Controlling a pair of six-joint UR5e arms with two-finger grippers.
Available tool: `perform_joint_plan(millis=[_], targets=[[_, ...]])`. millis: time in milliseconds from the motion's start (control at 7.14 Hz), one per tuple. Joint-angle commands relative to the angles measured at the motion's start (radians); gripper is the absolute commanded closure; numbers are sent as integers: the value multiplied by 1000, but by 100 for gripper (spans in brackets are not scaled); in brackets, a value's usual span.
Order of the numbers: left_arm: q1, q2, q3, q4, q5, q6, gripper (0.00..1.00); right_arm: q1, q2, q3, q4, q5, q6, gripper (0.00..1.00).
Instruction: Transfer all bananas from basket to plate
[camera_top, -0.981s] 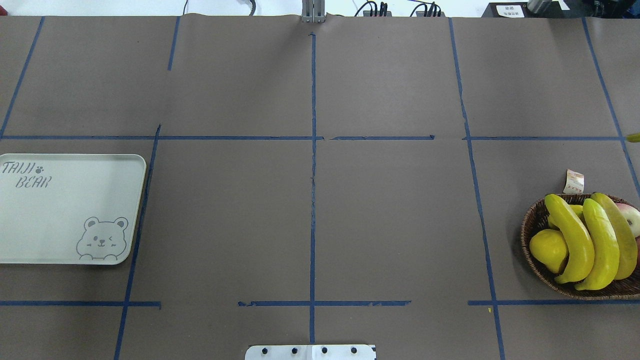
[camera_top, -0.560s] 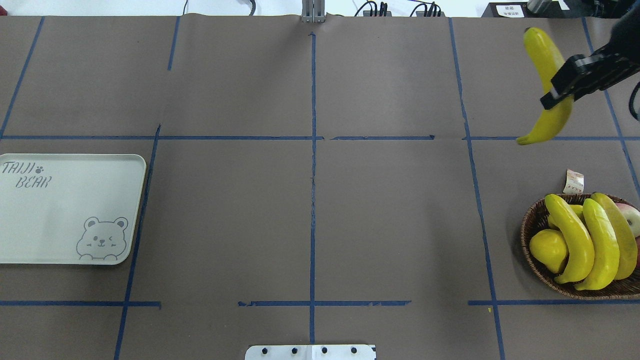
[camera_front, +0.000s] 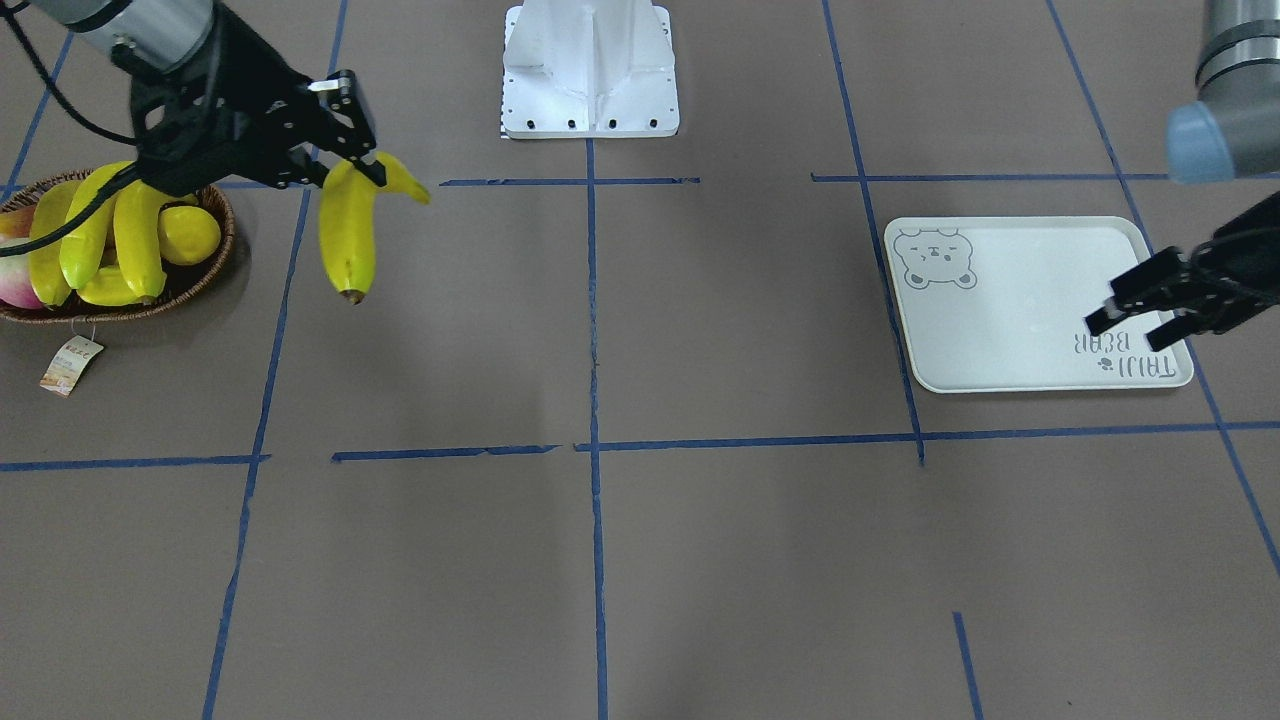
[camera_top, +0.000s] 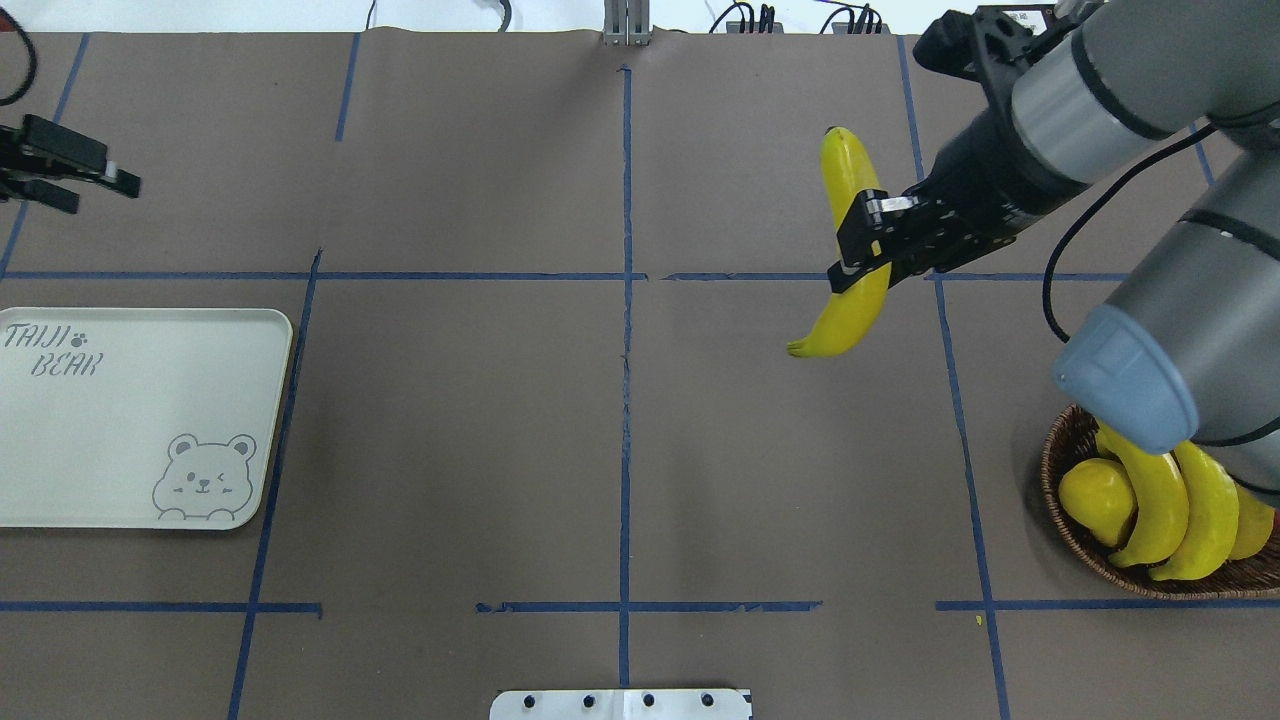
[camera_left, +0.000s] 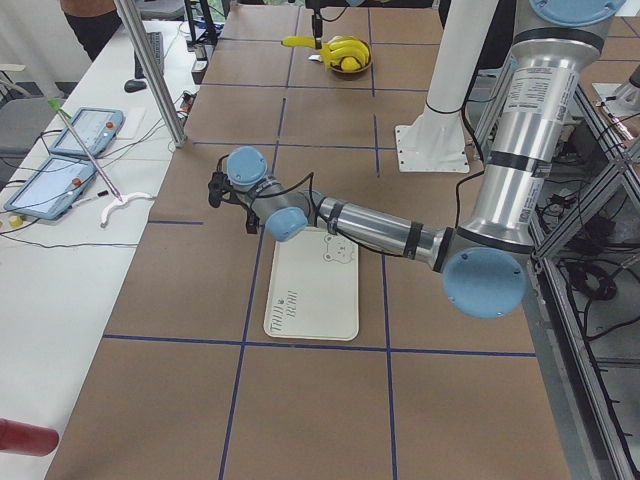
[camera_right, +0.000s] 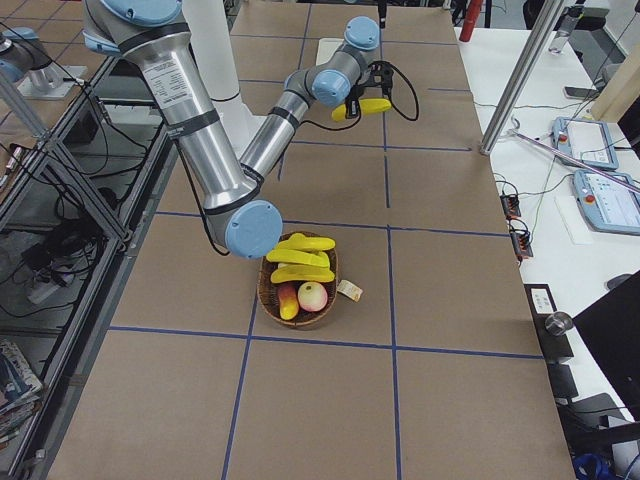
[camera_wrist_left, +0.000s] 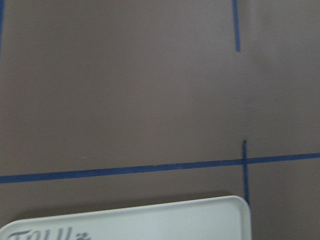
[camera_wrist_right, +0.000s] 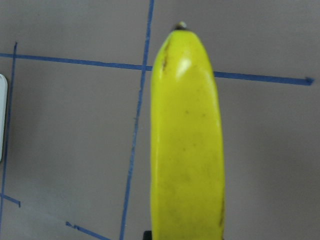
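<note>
Right gripper (camera_top: 858, 245) is clamped across the middle of one banana (camera_top: 850, 315), and I see it held up off the desk (camera_top: 450, 450), out of the basket (camera_top: 1058, 470) and toward the middle of the desk. In the front-facing view this banana hangs with one dark tip pointing down, and in the right wrist view its yellow skin fills a tall strip down the middle of the frame.

I count four bananas in all: the one in the grip, plus three lying side by side in the basket. From overhead, two of them (camera_top: 1160, 495) (camera_top: 1205, 510) show clearly, while the third (camera_top: 1255, 525) is partly hidden under the right arm's elbow. One round yellow lemon (camera_top: 1095, 495) sits against them at the basket's rim. From the right side view I also make out one reddish apple (camera_right: 313, 296) in there. A single paper tag (camera_front: 70, 365) lies on the desk just beside the basket.

Left gripper (camera_top: 100, 193) has its jaws apart with nothing between them, and it hangs near the far edge of the one plate (camera_top: 120, 420). That plate lies flat at the opposite end of the desk, well apart from the basket and from the held banana. Its surface shows one bear face and the lettering.
</note>
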Motion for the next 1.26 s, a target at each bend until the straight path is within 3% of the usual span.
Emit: perform_joint_plan(millis=[0, 140, 280, 420, 700, 1121], targets=[[100, -113, -3, -185, 33, -331, 2, -166, 58, -1, 123, -173, 228, 97], [173, -119, -22, -291, 128, -484, 2, -222, 86, -1, 123, -239, 256, 97], [289, -145, -51, -427, 277, -721, 2, -254, 102, -1, 123, -271, 266, 97], [342, -191, -65, -500, 352, -895, 3, -262, 108, -1, 123, -271, 268, 97], [375, -271, -93, -504, 354, -990, 2, -287, 114, -1, 123, -270, 267, 98], [468, -344, -93, -504, 357, -984, 4, -327, 129, 0, 133, -268, 268, 97]])
